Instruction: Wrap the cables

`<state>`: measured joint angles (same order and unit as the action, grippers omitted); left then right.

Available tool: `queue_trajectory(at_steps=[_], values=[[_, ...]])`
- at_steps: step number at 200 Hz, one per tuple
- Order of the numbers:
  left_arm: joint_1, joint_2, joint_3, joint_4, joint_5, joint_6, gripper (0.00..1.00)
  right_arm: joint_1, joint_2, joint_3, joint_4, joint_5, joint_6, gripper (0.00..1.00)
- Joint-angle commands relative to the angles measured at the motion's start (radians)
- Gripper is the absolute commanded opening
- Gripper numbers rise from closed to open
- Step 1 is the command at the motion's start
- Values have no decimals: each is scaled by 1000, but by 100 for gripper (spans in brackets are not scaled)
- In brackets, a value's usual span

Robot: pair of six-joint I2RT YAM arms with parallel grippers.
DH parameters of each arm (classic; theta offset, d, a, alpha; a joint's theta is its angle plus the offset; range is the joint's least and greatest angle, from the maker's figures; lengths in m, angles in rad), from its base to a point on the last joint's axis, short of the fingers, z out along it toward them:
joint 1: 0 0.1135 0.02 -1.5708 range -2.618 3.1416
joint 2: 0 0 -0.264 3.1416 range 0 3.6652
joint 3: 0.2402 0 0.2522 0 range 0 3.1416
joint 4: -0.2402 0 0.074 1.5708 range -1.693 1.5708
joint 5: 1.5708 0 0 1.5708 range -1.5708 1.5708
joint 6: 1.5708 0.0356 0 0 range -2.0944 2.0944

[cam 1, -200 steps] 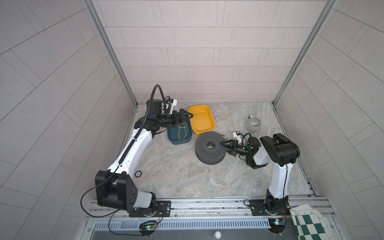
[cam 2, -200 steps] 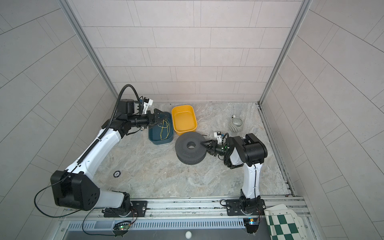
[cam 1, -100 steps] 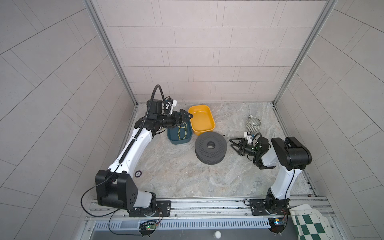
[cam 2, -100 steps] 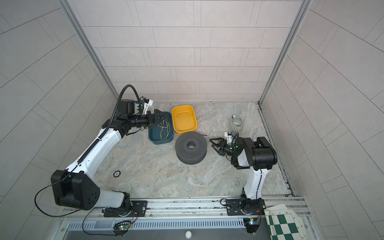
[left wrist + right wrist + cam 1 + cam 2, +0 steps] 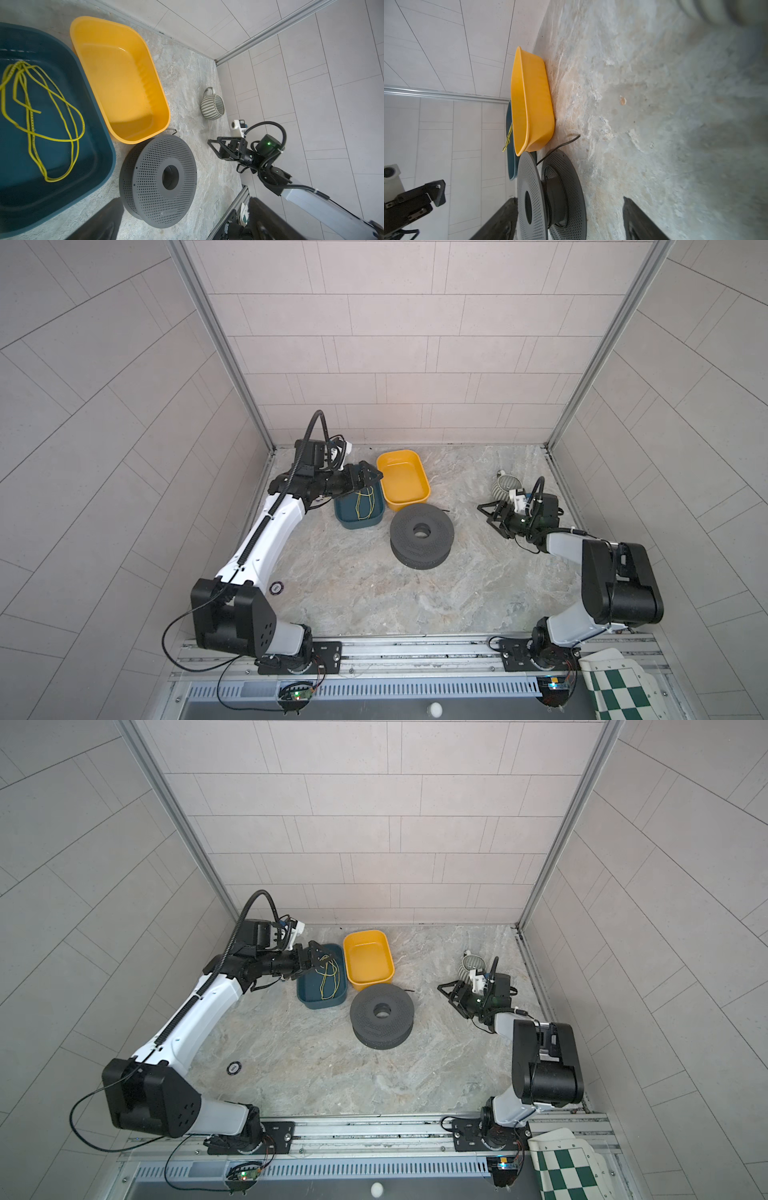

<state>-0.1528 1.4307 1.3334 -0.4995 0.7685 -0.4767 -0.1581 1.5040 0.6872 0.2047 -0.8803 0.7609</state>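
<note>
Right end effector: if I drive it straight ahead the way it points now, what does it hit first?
Most likely the grey spool: the right end effector points at it across the table, and the right wrist view frames it between the fingers. Height is hard to judge.

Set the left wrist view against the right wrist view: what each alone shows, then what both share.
Left wrist only: the floor of the blue tub, with the yellow cord looped on it. Right wrist only: the black cable wound on the hub of the spool, between its flanges. Both: the yellow tub, the spool, the cable's loose end.
</note>
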Motion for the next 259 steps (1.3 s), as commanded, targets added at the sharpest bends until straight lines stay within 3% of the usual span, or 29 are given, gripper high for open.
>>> queue_trajectory(at_steps=[1,36,83,100,147,186,214,259], values=[[3,7,46,-29,-62,35,100,-1,-54,57,-264,105,-144,79],[8,-3,41,-37,-171,92,100,20,-152,209,-568,330,-259,81],[39,-18,16,-45,-387,190,100,22,-315,284,-646,495,-324,85],[67,1,10,-45,-423,212,100,22,-368,287,-632,563,-322,99],[104,31,-17,-47,-588,337,100,52,-497,266,-549,767,-412,99],[107,-28,-295,292,-634,441,100,65,-514,204,-455,817,-510,100],[112,-79,-578,651,-761,448,100,86,-558,-15,-189,828,-568,100],[118,-37,-826,1054,-848,459,100,115,-520,-230,46,912,-667,100]])
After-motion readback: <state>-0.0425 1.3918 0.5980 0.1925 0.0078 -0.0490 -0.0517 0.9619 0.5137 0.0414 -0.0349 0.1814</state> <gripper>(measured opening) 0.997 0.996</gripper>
